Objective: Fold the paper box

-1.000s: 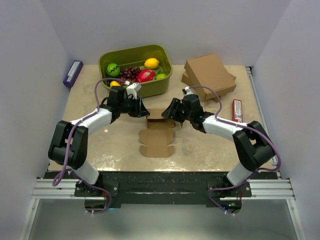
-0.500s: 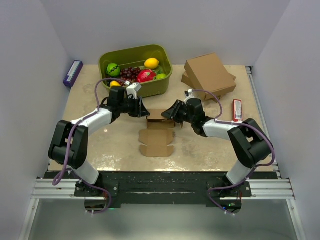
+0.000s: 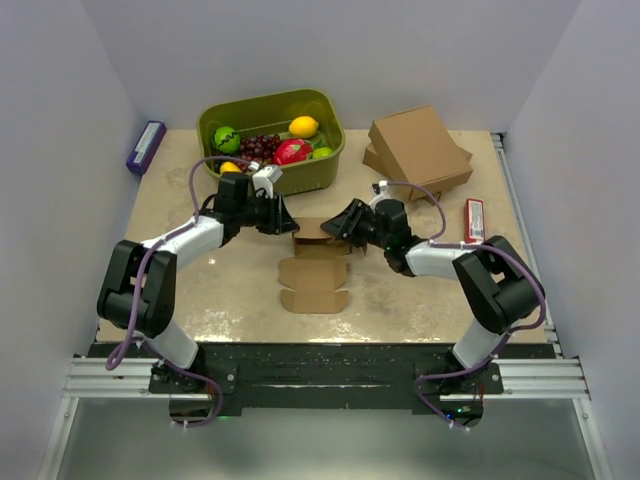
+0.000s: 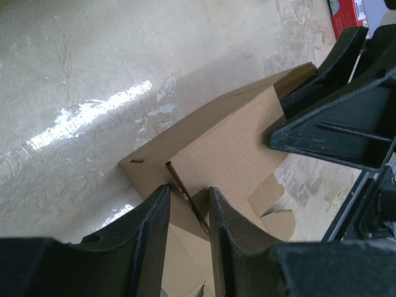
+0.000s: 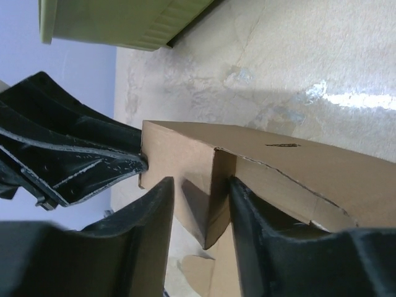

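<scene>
The paper box (image 3: 316,285) is lying on the table (image 3: 220,290) just in front of the green tub (image 3: 325,172), on the side toward the arms' bases. Its near half is resting flat with its flaps spread. Its far half, the part closest to the tub, is standing up as a low wall.

The left gripper (image 3: 288,222) is reaching in from the tub's front left corner. In the left wrist view its fingers (image 4: 148,229) are sitting close together astride an upright side flap of the paper box (image 4: 229,154), clamping the flap's thin edge between them. The right gripper (image 4: 334,117) is showing at the far end of the same wall.

The right gripper (image 3: 336,226) is coming in from the tub's front right corner. In its own wrist view its fingers (image 5: 154,229) are part open around a folded corner of the paper box (image 5: 291,179). The left gripper (image 5: 68,154) is pressing on the opposite end of the wall.

The tub is holding a lemon (image 3: 303,126), a green fruit (image 3: 226,138), dark grapes (image 3: 262,147) and a red fruit (image 3: 292,151). Stacked brown cardboard boxes (image 3: 420,150) are sitting just right of the tub. A red packet (image 3: 475,220) is lying farther right and nearer the bases. A purple box (image 3: 146,146) is lying left of the tub at the table's edge.
</scene>
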Motion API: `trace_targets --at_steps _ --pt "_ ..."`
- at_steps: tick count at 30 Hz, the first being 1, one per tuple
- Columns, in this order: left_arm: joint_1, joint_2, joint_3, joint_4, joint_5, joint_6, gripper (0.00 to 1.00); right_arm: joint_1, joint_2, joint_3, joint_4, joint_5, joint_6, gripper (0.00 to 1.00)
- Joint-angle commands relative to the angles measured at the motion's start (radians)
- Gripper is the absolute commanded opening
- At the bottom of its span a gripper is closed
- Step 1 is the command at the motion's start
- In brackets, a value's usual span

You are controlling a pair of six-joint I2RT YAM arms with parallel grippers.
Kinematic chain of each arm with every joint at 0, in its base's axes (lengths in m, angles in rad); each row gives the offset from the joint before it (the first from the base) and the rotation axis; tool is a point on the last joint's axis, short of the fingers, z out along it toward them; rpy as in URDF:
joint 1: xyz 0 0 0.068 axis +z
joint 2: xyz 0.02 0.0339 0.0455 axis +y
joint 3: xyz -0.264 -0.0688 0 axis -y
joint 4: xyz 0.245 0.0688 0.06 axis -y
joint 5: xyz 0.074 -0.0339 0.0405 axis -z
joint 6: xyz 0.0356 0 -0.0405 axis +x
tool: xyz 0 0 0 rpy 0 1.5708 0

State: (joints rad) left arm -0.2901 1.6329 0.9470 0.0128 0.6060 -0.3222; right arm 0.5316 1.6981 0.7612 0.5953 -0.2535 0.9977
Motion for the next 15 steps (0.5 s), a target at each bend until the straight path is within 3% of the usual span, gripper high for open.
trace_targets --at_steps 1,8,15 --pt "0.0 0.013 0.021 -0.005 0.003 0.008 0.35 0.002 -0.08 -0.011 -0.034 0.04 -0.082 0.57" --pt "0.0 0.01 0.018 -0.002 0.005 0.006 0.34 0.065 -0.3 -0.045 -0.254 0.235 -0.249 0.59" --pt "0.0 0.007 0.019 -0.004 0.006 0.006 0.34 0.229 -0.367 -0.007 -0.514 0.402 -0.34 0.35"
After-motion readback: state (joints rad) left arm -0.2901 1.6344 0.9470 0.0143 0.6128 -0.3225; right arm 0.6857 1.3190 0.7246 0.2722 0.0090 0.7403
